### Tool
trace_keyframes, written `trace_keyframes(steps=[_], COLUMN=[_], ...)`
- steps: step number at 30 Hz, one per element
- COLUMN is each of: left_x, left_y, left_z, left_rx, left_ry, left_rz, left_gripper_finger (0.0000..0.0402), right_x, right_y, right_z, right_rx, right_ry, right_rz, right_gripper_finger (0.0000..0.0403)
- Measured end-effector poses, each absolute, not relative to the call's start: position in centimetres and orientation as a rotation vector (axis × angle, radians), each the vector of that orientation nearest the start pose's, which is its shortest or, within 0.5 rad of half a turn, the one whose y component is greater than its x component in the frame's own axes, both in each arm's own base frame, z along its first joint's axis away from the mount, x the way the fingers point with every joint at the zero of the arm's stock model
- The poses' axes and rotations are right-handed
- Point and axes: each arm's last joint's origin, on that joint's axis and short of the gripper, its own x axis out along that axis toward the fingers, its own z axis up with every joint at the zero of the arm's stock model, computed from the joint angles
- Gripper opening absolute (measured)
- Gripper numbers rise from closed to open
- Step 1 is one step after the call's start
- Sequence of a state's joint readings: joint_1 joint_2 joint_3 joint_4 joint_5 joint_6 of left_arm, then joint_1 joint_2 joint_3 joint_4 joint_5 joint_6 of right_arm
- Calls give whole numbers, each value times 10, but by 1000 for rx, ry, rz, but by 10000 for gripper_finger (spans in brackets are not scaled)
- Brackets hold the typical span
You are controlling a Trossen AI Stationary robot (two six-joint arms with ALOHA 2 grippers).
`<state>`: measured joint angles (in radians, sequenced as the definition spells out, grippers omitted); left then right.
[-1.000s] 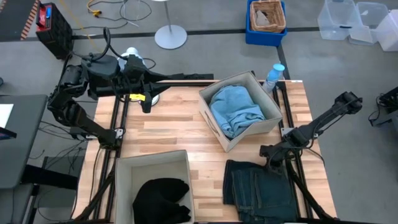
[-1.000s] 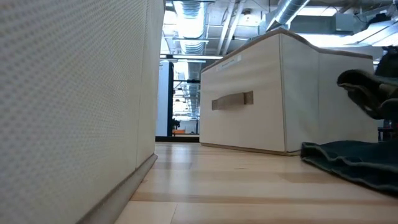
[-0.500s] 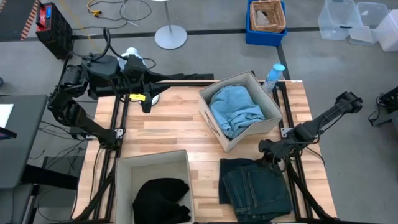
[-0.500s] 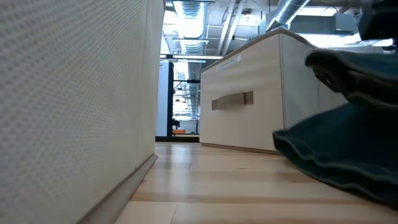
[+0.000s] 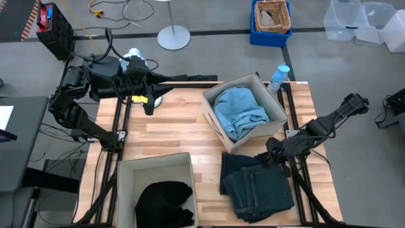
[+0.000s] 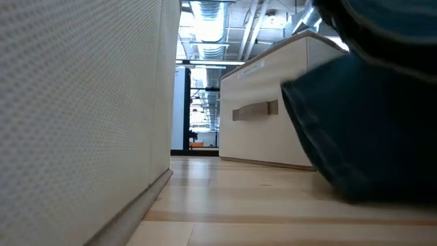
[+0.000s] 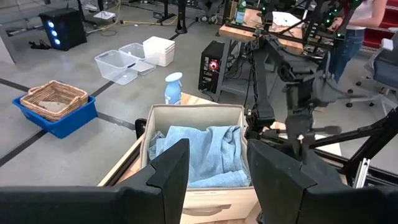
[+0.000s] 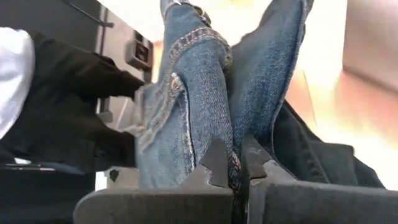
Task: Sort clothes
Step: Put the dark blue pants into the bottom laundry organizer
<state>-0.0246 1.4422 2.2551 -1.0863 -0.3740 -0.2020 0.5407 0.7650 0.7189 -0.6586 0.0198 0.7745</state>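
Seen from above, the left gripper (image 5: 149, 104) hangs over the far left edge of the wooden table (image 5: 171, 130), jaws parted and holding nothing, as its wrist view confirms. Bare planks stretch from there toward the middle of the table, the widest open room on the surface.

Two beige boxes (image 5: 155, 168) stand on the table. The one at the near left corner holds a black garment (image 5: 163, 201) heaped on its floor. The second box (image 5: 273, 125) sits angled at the far right, with a light blue denim piece (image 5: 239, 111) bundled inside; a narrow strip of bare wood runs between the two boxes. A spray bottle (image 5: 278, 77) stands just beyond that box, at the table's far edge.

Near right, dark blue-green jeans (image 5: 256, 189) hang from the right gripper above the table, reaching close to the front edge. The right gripper (image 5: 273, 152) sits at their far right corner, jaws clenched on a fold of denim, shown pinched tight in its wrist view (image 8: 233, 163).

Three garments can be counted: one in each box, one held up by the right gripper.
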Motion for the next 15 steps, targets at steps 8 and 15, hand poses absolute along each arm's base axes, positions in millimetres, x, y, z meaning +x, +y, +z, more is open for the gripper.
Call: trace_keyframes(steps=[8, 15], left_x=[202, 202], left_y=[6, 6], left_z=[559, 559], left_rx=[-137, -130], left_ry=[234, 236], left_rz=[372, 371], left_gripper_finger=[157, 157], right_x=[128, 126], right_y=[75, 73], right_z=[310, 336], right_rx=[501, 478], right_ry=[722, 632], right_rz=[230, 252], right_gripper_finger=[1, 1])
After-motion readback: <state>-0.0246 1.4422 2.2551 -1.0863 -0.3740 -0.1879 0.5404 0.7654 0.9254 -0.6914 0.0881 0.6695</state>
